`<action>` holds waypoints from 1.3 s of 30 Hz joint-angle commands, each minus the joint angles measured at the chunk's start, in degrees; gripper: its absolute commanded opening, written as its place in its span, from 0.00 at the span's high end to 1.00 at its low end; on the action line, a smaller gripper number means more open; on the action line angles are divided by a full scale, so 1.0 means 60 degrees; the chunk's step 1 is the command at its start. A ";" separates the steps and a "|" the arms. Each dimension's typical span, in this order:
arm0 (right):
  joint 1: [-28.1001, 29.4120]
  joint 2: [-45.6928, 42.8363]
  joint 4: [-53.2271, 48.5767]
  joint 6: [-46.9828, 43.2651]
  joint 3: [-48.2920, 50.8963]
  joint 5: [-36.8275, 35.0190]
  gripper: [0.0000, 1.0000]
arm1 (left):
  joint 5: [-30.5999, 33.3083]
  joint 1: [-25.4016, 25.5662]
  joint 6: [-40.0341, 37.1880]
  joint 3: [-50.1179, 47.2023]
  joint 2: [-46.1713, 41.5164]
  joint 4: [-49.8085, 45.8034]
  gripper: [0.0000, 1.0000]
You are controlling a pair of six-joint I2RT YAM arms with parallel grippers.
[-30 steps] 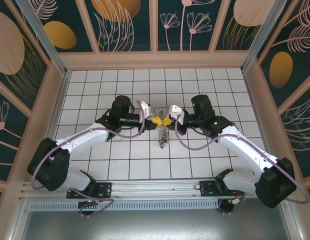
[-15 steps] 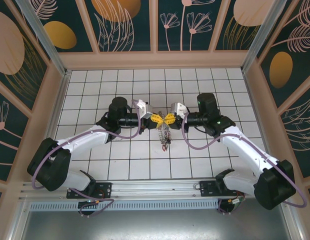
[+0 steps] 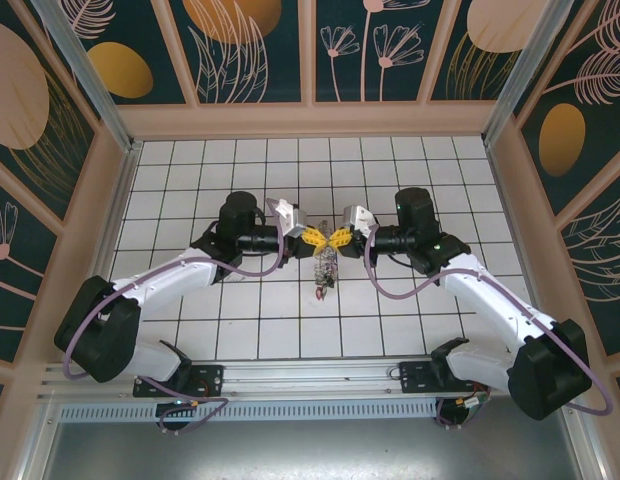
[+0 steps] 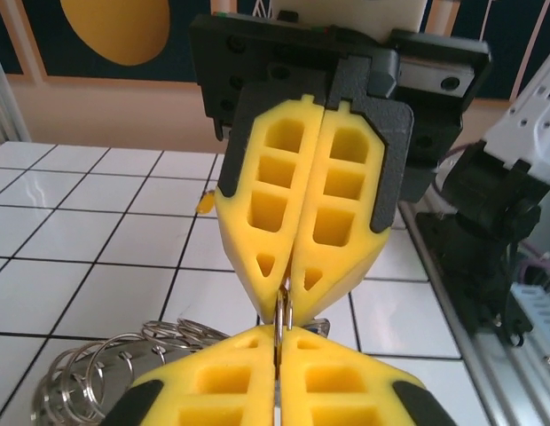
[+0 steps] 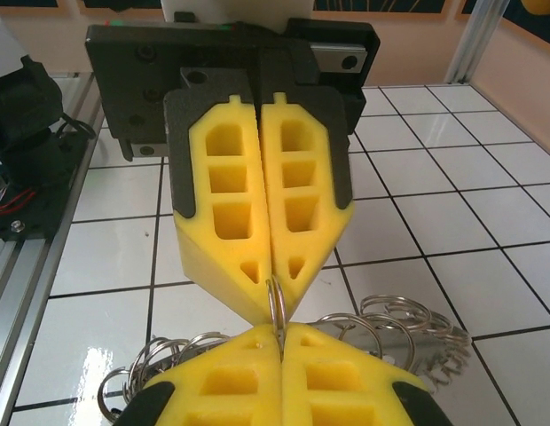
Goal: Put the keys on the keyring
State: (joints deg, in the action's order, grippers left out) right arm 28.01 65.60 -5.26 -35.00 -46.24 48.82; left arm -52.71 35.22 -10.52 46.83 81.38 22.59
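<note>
My two yellow-padded grippers meet tip to tip over the middle of the white tiled floor. The left gripper [image 3: 313,237] and the right gripper [image 3: 340,238] are each shut on a thin wire loop of the keyring [image 4: 285,311], which spans the small gap between them. In the right wrist view the same keyring [image 5: 276,306] runs from my right gripper [image 5: 279,334] to the left gripper [image 5: 272,297] opposite. The keys [image 3: 326,272] hang below the jaws as a silvery bunch with small split rings [image 5: 408,321]. The wire hidden inside the pads cannot be seen.
Tan raised walls [image 3: 118,200] close the tiled floor on the left, back and right [image 3: 506,200]. An aluminium rail [image 3: 310,372] with both arm bases runs along the near edge. Open tiles lie behind and in front of the grippers.
Both wrists have turned and shifted slightly, the right arm a little to the right. The hanging bunch of keys has swung slightly sideways under the jaws. Both grippers stay pinched together.
</note>
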 commanded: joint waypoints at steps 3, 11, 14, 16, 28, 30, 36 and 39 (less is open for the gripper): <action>0.0230 -0.0066 -0.0550 -0.0170 -0.0487 -0.0942 1.00 | 0.0170 0.0052 -0.1447 0.0701 0.0007 -0.2085 0.86; 0.0503 0.0007 -0.1104 -0.0216 -0.0885 -0.1453 1.00 | 0.0252 0.0048 -0.1749 0.0915 0.0145 -0.2685 0.86; 0.0717 0.0034 -0.1229 -0.0233 -0.1005 -0.1569 1.00 | 0.0219 0.0048 -0.1635 0.0903 0.0140 -0.2530 0.83; 0.0764 0.0067 -0.1305 -0.0256 -0.1069 -0.1617 1.00 | 0.0240 0.0049 -0.1584 0.0898 0.0136 -0.2450 0.82; 0.0931 0.0158 -0.1581 -0.0306 -0.1244 -0.1831 1.00 | 0.0162 0.0048 -0.1374 0.0800 0.0059 -0.2111 1.00; 0.0918 0.0080 -0.1515 -0.0369 -0.1175 -0.1905 1.00 | 0.0260 0.0048 -0.1360 0.0725 0.0004 -0.2021 1.00; 0.0825 -0.0139 -0.1102 -0.0567 -0.0638 -0.1992 0.92 | 0.0026 0.0054 -0.0937 0.0332 -0.0276 -0.1046 1.00; 0.0724 -0.0066 -0.1074 -0.0506 -0.0562 -0.1608 0.89 | -0.0467 0.0048 -0.0431 0.0133 -0.0333 -0.0177 1.00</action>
State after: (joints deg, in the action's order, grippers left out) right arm 32.95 66.24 -14.37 -37.19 -50.30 37.47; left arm -51.18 35.27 -16.56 48.69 81.47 14.06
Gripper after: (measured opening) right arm 0.105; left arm 0.065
